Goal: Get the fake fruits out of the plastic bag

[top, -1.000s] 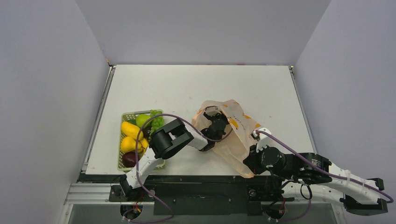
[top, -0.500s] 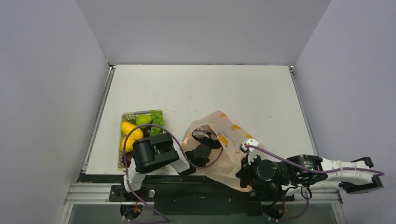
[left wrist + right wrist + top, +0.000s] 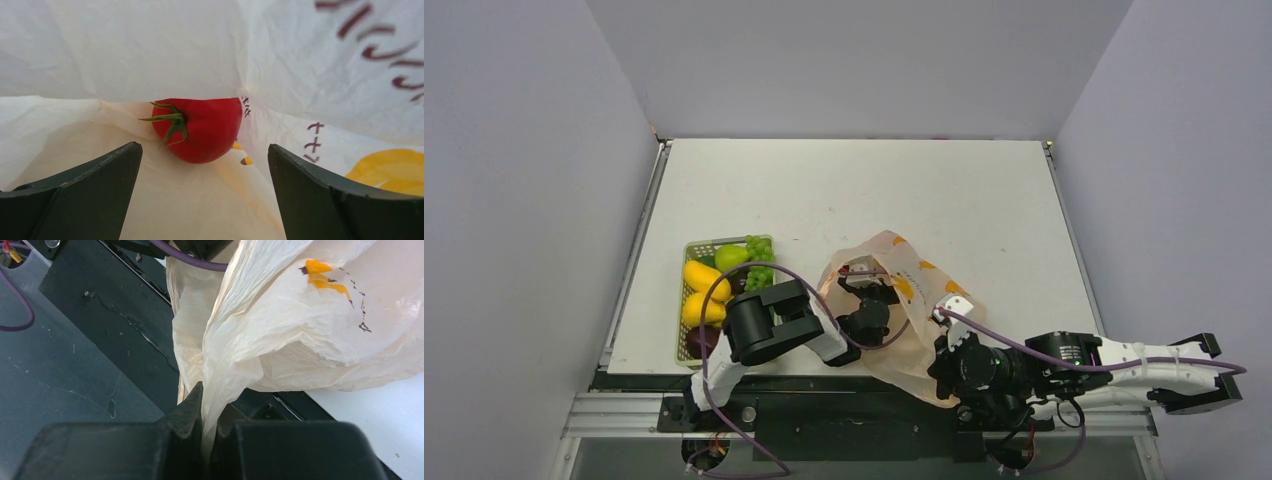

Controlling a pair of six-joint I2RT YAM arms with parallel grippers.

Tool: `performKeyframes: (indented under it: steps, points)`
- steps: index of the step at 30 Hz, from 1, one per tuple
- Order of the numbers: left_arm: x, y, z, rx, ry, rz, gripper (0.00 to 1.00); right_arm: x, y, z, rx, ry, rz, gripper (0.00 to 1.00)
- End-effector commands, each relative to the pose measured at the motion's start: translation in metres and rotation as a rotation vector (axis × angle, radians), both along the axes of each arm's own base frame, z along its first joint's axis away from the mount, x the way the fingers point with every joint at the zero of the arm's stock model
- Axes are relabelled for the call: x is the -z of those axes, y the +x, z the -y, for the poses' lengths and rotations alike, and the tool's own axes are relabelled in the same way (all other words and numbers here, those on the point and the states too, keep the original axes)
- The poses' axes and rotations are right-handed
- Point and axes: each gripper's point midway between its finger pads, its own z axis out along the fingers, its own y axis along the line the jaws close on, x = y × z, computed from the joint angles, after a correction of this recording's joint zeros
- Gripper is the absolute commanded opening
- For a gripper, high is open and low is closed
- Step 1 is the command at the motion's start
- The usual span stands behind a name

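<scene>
Overhead, the left arm folds with its elbow raised near the front edge and its forearm reaching right, putting the left pincer (image 3: 865, 308) inside the mouth of the plastic bag (image 3: 916, 282), which lies near the middle front of the white tabletop (image 3: 874, 190). The right arm stretches low along the front edge from the right, and the right pincer (image 3: 207, 412) is clamped on a gathered fold of the bag's near end. The left wrist view shows what the overhead cannot: both fingers spread wide, gripping nothing, with one red fake fruit (image 3: 205, 129) with a green stalk lying just ahead between them on the bag's inner film. Beside the left arm, a green lattice basket (image 3: 687, 248) holds two yellow fruits (image 3: 705, 277), one green fruit (image 3: 730, 255), one bunch of green grapes (image 3: 759, 256) and one dark purple fruit (image 3: 704, 340), partly hidden by the arm.
</scene>
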Motion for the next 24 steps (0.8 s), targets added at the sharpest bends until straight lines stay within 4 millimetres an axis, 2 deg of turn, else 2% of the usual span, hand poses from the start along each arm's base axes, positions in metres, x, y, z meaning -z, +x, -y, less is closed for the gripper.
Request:
performKeyframes:
  steps: [1, 6, 8, 11, 13, 15, 17, 19, 21, 24]
  points:
    - [-0.011, 0.014, 0.006, -0.024, -0.046, 0.086, 0.97, -0.011, 0.0, -0.011, -0.022, 0.036, 0.02, 0.0]
    - [0.004, 0.039, 0.017, -0.044, -0.097, 0.033, 0.97, -0.022, 0.0, -0.016, -0.029, 0.076, 0.022, 0.0]
    - [0.007, 0.049, 0.023, -0.05, -0.062, 0.024, 0.97, -0.022, -0.001, -0.018, -0.031, 0.078, 0.022, 0.0]
    - [0.01, 0.059, 0.031, -0.06, -0.05, 0.025, 0.97, -0.023, -0.001, -0.021, -0.034, 0.081, 0.023, 0.0]
    - [0.006, 0.067, 0.037, -0.043, -0.085, 0.045, 0.93, -0.024, -0.001, -0.022, -0.037, 0.086, 0.025, 0.0]
    - [0.005, 0.074, 0.037, -0.053, -0.08, 0.056, 0.85, -0.028, -0.001, -0.023, -0.037, 0.094, 0.029, 0.0]
    - [0.006, 0.08, 0.031, -0.071, -0.091, 0.056, 0.71, -0.031, 0.0, -0.023, -0.034, 0.1, 0.033, 0.0]
    - [0.006, 0.085, 0.027, -0.05, -0.11, 0.069, 0.49, -0.031, 0.0, -0.023, -0.032, 0.103, 0.033, 0.0]
    - [0.002, 0.089, 0.025, -0.047, -0.116, 0.079, 0.39, -0.03, 0.0, -0.023, -0.031, 0.103, 0.032, 0.0]
    - [0.006, 0.092, 0.02, -0.059, -0.086, 0.061, 0.31, -0.028, -0.001, -0.022, -0.032, 0.1, 0.028, 0.0]
